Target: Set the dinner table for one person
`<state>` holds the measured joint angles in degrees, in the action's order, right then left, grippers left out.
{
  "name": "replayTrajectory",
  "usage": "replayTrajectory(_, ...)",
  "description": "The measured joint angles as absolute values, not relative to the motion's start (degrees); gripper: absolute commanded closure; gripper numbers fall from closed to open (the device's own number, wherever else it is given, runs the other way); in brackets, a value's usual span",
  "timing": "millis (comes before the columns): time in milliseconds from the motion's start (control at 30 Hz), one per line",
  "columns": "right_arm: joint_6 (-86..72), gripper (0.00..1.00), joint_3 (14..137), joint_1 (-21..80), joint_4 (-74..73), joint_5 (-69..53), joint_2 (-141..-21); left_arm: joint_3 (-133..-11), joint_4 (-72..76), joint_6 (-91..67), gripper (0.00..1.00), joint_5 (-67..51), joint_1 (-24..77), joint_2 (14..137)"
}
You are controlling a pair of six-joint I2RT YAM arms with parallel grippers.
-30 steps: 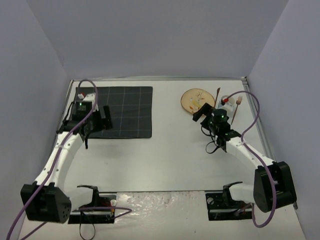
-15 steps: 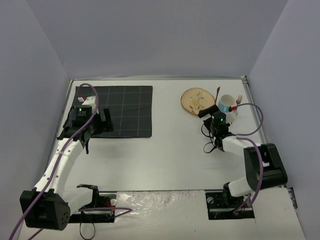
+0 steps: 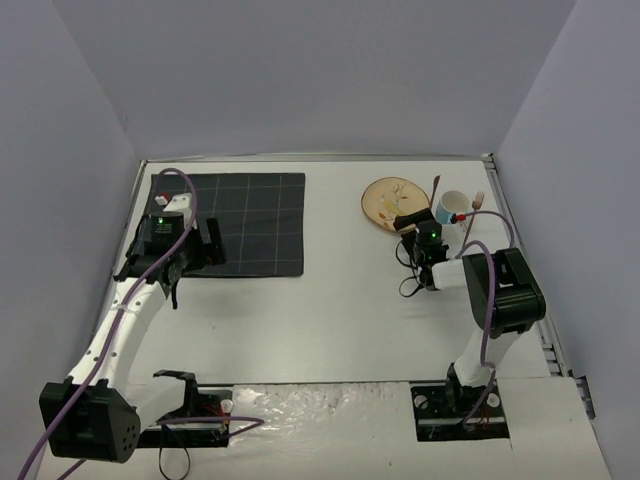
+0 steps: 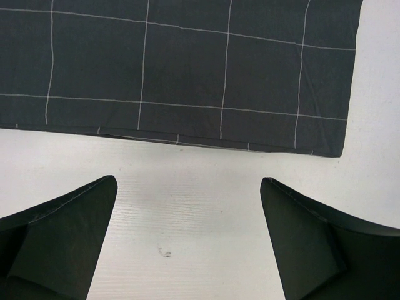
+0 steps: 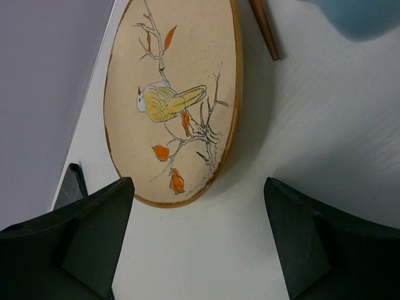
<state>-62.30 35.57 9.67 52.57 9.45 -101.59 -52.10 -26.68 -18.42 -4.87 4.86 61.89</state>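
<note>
Beneath both arms, the white dinner table (image 3: 330, 320) bears a grid-lined placemat (image 3: 250, 225) far left and a bird-painted plate (image 5: 175, 100) far right. Left gripper (image 4: 187, 181): jaws spread wide, empty, by the placemat's edge. Right gripper (image 5: 199, 181): jaws apart, empty, just short of the plate's rim.

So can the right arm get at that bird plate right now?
Probably yes: the right gripper hangs open right at the near rim of the plate, nothing between them; the mug stands off to the side.
</note>
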Motion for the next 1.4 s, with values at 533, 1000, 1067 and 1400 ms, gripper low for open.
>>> replayTrajectory(533,-71.2,0.5,38.5,9.7,56.5,9.1,-107.5,-52.1,-26.7,-18.3,0.03,-4.1,4.9,61.9)
replayTrajectory(1000,-75.9,1.0,38.1,9.2,57.0,8.3,-109.6,-52.1,-26.7,-18.2,0.03,-4.0,4.9,61.9)
replayTrajectory(1067,-76.1,1.0,37.8,9.1,57.9,7.9,-109.6,-52.1,-26.7,-18.2,0.03,-4.0,4.9,61.9)
replayTrajectory(1400,-77.0,1.0,32.3,9.0,64.3,3.7,-109.0,-52.1,-26.6,-18.4,0.03,-4.8,4.9,62.0)
